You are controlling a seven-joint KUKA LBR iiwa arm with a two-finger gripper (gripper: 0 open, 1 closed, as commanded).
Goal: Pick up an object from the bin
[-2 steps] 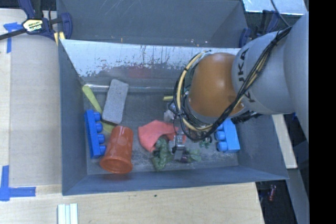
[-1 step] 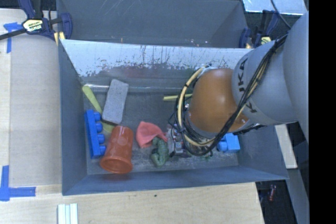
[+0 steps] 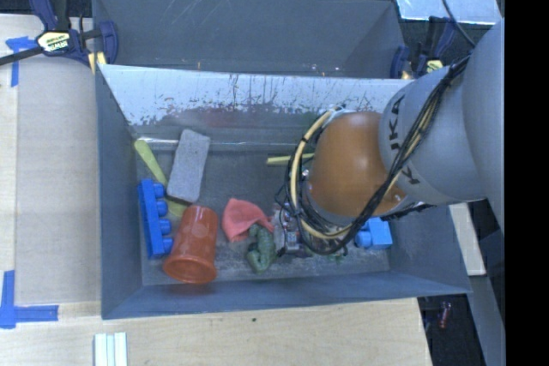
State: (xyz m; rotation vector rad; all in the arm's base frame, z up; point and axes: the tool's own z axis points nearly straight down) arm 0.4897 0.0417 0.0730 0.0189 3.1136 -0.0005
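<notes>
Obs. The arm is in from the right, its orange-brown domed wrist cover (image 3: 343,171) low over the floor of the grey metal bin (image 3: 249,30). The gripper (image 3: 286,234) sits under the cover near the front wall. Just beside it on the left are a small dark-green lumpy toy (image 3: 262,253) and a crumpled pink-red soft piece (image 3: 243,217). Cover and cables hide the gripper, so I cannot tell whether it is spread or pressed together. Nothing seen held.

Likely target is the green toy, being nearest, though it could be the pink piece. That is a guess only.

To do this step well: centre on one thing so the neighbour is not pinched along with it. Stay clear of the front wall and lift straight up.

Bin contents:
- blue studded plastic brick (image 3: 154,220) along the left
- orange-red plastic cup (image 3: 194,246) on its side beside the brick, inside hidden from me
- grey foam block (image 3: 189,165) behind the cup
- thin yellow stick (image 3: 147,157) by the foam
- small blue block (image 3: 376,234) partly under the arm
</notes>
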